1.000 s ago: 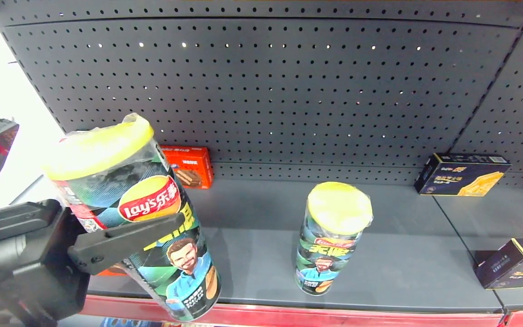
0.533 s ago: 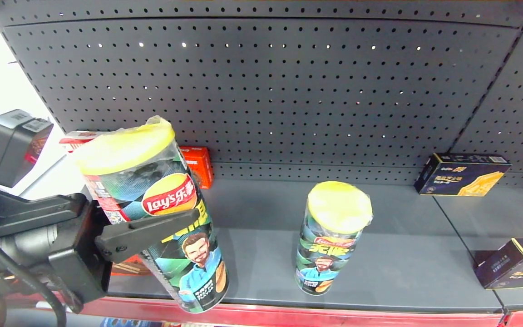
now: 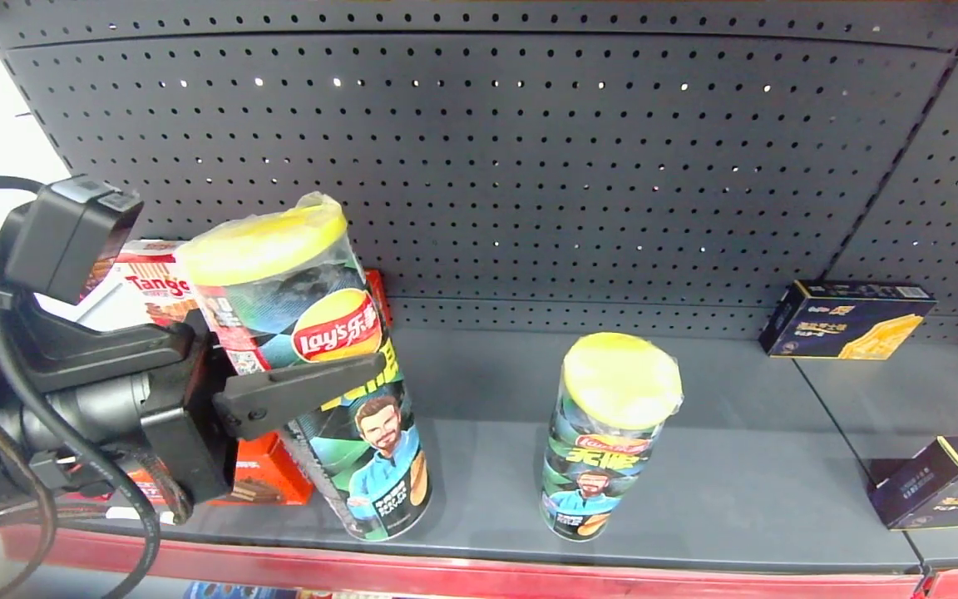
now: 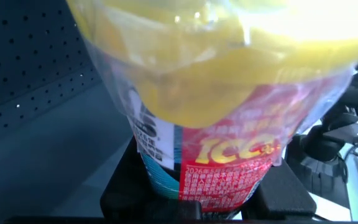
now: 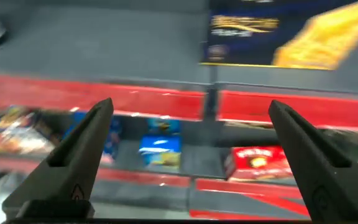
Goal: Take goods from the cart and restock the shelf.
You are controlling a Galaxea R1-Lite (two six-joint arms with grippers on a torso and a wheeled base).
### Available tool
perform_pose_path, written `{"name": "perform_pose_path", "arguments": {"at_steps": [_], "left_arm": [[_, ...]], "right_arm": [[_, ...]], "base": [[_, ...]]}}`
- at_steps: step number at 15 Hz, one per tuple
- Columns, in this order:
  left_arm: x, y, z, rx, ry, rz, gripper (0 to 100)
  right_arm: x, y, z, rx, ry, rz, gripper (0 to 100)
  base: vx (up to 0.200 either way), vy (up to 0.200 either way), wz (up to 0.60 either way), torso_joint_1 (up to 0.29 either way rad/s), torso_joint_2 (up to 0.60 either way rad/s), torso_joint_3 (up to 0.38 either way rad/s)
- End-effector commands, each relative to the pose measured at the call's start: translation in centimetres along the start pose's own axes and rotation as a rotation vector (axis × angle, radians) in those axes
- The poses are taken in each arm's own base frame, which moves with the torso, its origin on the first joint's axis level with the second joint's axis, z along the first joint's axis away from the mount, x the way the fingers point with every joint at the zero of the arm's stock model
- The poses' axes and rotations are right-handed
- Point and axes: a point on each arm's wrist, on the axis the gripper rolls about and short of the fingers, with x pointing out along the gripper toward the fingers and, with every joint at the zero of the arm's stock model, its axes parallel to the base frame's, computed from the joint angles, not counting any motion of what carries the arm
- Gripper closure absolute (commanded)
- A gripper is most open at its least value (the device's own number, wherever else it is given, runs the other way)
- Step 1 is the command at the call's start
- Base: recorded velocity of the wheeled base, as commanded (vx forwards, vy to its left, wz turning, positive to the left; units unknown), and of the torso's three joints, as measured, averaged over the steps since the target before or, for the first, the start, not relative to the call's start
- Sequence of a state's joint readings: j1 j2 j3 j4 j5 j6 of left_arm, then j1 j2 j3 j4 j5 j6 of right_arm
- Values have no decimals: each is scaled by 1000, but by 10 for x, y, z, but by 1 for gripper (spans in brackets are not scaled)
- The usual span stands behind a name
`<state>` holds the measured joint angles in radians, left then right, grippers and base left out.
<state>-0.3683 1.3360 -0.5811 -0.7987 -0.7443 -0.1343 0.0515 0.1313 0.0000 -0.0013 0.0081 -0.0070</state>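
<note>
A tall chips can (image 3: 379, 466) with a yellow lid is held tilted in my left gripper (image 3: 313, 374), which is shut on its middle. Its base is low over the front left of the grey shelf board (image 3: 487, 449); I cannot tell whether it touches. The left wrist view looks down on the same chips can (image 4: 229, 168) and its lid. A second, matching can (image 3: 612, 433) stands upright on the shelf to the right, a short gap away. My right gripper (image 5: 194, 168) is open and holds nothing, in front of the shelf's red front edge (image 5: 135, 96).
Orange boxes (image 3: 267, 478) and a white and red box (image 3: 150, 283) sit at the shelf's left, behind my left arm. Dark blue boxes lie at the back right (image 3: 845, 320) and front right (image 3: 945, 482). A pegboard wall (image 3: 487, 166) backs the shelf. Goods (image 5: 253, 162) fill the lower shelf.
My left gripper has carried the chips can to the right and further in over the shelf, with its base now above the board instead of the red edge. The standing can has not moved.
</note>
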Motion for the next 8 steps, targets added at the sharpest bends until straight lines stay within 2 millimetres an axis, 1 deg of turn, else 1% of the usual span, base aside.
{"name": "perform_pose_path", "arguments": {"at_steps": [1,2,4,5,7,8], "left_arm": [[7,8,1,-6,6,4,100],[12,12,3,-3,2,7,100],[14,14,4,-2,1,7,100],[24,24,5,-6,5,9,100],[34,32,8,-2,2,7,100],[43,40,11,5,-4,8,100]], "right_arm": [[-10,1,-3,4,-137,-73,0],[-10,1,-3,-8,-135,-67,0],[-10,1,-3,-25,-133,-65,0],[-10,1,-3,1,-132,-71,0],[-10,1,-3,4,-131,-73,0],[-10,1,-3,4,-131,-73,0]], "base": [[0,0,0,0,0,0],[0,0,0,0,0,0],[0,0,0,0,0,0],[0,0,0,0,0,0],[0,0,0,0,0,0],[0,0,0,0,0,0]]}}
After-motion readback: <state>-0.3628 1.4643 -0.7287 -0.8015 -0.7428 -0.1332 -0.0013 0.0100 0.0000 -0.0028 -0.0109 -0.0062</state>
